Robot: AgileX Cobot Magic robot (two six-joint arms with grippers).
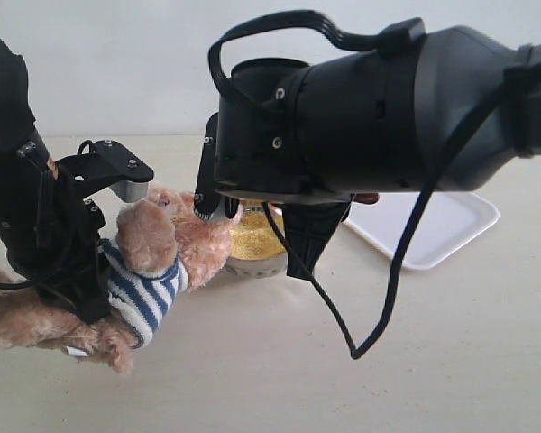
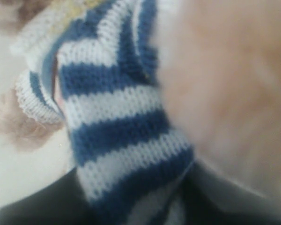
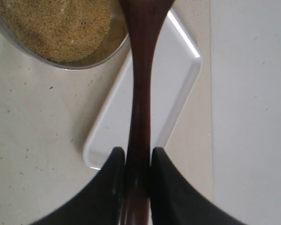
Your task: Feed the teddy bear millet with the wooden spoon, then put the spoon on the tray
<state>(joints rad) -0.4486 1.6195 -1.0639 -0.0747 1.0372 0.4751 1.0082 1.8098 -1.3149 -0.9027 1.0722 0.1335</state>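
Clamping the long thin handle of the slim, dark reddish-brown glossy wooden spoon (image 3: 141,93) between its two black fingers, the right gripper (image 3: 136,157) hangs over the middle of the pale beige desk (image 1: 451,361). In the right wrist view the handle crosses above the flat white rectangular plastic tray (image 3: 178,98), and its widening end reaches the rim of the small round shiny steel bowl (image 3: 99,57) before running out of the picture. Whether the spoon's tip touches the bowl cannot be told. The heap of fine golden-yellow millet (image 3: 56,23) fills that bowl, which stands in the middle of the desk, towards the far edge. The tray lies flat well to the right of it, near the far right corner, and nothing rests on the part that shows.

At the left edge, the left gripper (image 1: 88,289) is closed on the navy-and-white striped shirt of the fluffy light-brown plush teddy bear (image 1: 149,236); dark fingers flank the knit on both sides in the left wrist view. The bear leans with its head just beside the bowl, and its legs trail off towards the left edge.
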